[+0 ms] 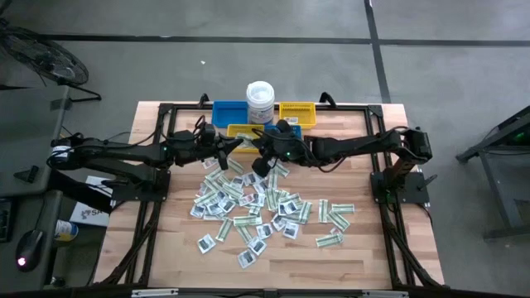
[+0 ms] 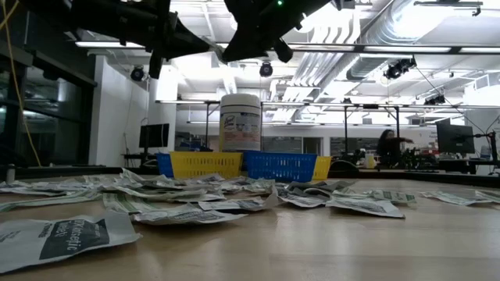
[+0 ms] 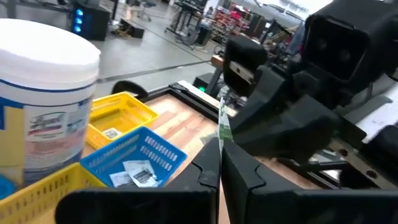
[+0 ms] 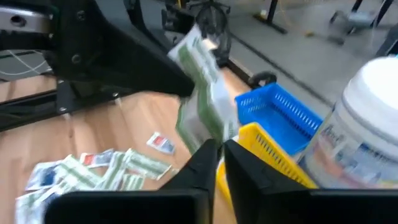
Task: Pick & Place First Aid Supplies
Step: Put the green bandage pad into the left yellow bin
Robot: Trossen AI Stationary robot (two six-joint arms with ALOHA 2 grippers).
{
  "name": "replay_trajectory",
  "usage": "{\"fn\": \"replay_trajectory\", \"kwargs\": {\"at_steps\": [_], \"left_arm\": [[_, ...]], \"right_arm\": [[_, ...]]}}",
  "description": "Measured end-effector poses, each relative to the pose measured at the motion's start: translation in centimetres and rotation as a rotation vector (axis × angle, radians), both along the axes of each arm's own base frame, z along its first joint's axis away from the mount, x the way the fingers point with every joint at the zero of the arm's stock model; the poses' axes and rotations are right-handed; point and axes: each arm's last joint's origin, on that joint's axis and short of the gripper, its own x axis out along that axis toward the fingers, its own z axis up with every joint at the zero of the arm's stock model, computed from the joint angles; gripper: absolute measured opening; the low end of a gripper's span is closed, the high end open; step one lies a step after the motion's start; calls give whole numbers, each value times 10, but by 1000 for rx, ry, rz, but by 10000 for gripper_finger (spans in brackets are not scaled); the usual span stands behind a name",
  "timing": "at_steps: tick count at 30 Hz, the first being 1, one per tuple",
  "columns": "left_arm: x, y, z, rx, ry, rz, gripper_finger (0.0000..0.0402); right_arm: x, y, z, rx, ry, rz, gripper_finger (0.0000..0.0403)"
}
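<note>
Two pincers meet above the bins on one long green-and-white paper strip [image 4: 202,93]; the left pincer [image 3: 219,163] pinches one end, the right pincer [image 4: 216,163] the other end; its long axis runs between them; the yellow plastic bin [image 4: 273,155] lies just beside.

Green-and-white strip packet [image 4: 202,99] held upright, apparently between both hands; other packets [image 1: 265,207] scattered flat mid-table.
</note>
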Motion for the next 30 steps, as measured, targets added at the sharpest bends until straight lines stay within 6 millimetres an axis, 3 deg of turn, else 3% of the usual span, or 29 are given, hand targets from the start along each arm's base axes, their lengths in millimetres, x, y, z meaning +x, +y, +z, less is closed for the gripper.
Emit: {"fn": "replay_trajectory", "kwargs": {"at_steps": [6, 13, 22, 30], "left_arm": [[-3, 6, -10, 5, 108, 84, 1], [-15, 34, -28, -142, 241, 239, 1], [-19, 72, -45, -357, 244, 241, 0], [-3, 84, -66, -436, 233, 244, 0]], "right_arm": [[-23, -9, 13, 117, 49, -68, 124], [-51, -20, 30, 119, 105, -182, 200], [-63, -25, 27, 137, 183, -258, 211], [-68, -25, 22, 151, 237, -300, 211]]}}
